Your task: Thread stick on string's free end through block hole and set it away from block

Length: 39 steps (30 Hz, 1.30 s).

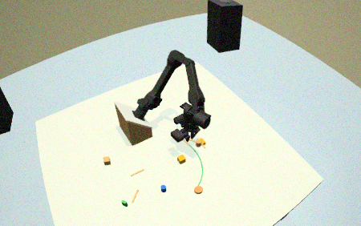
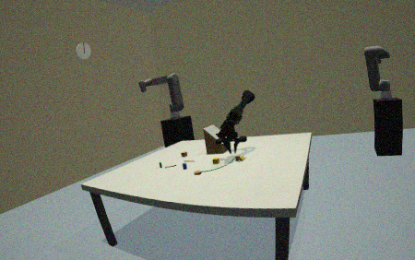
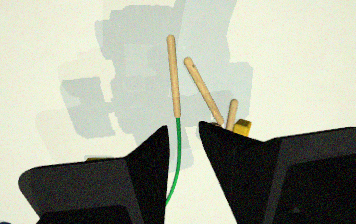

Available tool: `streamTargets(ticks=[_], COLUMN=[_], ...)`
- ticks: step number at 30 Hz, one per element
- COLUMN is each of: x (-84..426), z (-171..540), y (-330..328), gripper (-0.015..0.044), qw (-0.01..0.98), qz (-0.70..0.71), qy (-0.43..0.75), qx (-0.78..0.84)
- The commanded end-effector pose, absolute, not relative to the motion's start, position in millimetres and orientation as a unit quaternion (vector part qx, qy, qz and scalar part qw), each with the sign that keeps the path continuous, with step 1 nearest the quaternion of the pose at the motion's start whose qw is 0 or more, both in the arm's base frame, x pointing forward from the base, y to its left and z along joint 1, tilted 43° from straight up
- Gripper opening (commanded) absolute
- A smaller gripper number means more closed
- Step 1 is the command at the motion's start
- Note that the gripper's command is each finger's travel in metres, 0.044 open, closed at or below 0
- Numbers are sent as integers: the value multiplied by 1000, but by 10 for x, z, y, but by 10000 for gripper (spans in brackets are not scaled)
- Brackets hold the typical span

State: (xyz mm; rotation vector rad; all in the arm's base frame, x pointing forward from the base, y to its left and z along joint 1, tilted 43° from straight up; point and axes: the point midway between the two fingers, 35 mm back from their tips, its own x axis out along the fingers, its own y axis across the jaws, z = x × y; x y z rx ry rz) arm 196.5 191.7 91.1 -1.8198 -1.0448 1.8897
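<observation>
The string's stick [image 3: 173, 75] lies on the table, just ahead of the fingertips in the wrist view. The green string [image 3: 179, 145] [image 1: 202, 166] runs from its near end back between the fingers and curves to the round wooden button [image 1: 198, 190] [image 2: 197, 172]. My gripper [image 3: 183, 128] [image 1: 190, 139] [image 2: 233, 152] points down above the table, its fingers a small gap apart, open and holding nothing. The wooden block [image 1: 140, 135] [image 2: 212, 146] is one of the small blocks on the table; its hole cannot be made out.
A loose stick [image 3: 202, 90] lies close right of the string's stick, near a shorter-looking stick [image 3: 232, 112] and a yellow block [image 3: 242, 127]. Another yellow block [image 1: 181, 159], a brown cube [image 1: 107, 160], a blue cylinder [image 1: 163, 188], a green piece [image 1: 124, 203] and two sticks [image 1: 137, 172] [image 1: 135, 195] lie farther off.
</observation>
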Motion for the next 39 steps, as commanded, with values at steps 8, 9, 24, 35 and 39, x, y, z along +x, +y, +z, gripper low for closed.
streamTargets(ticks=[8, 9, 24, 35, 39], x=[1921, 1917, 1873, 1876, 1876], z=[750, 739, 622, 638, 638], y=[2022, 2033, 2147, 2154, 2154], gripper=[121, 121, 121, 68, 0], qw=[158, 158, 160, 160, 160], qz=[665, 665, 665, 664, 664], qy=[-361, -361, -362, -365, -365], qx=[-634, -634, -634, -633, -633])
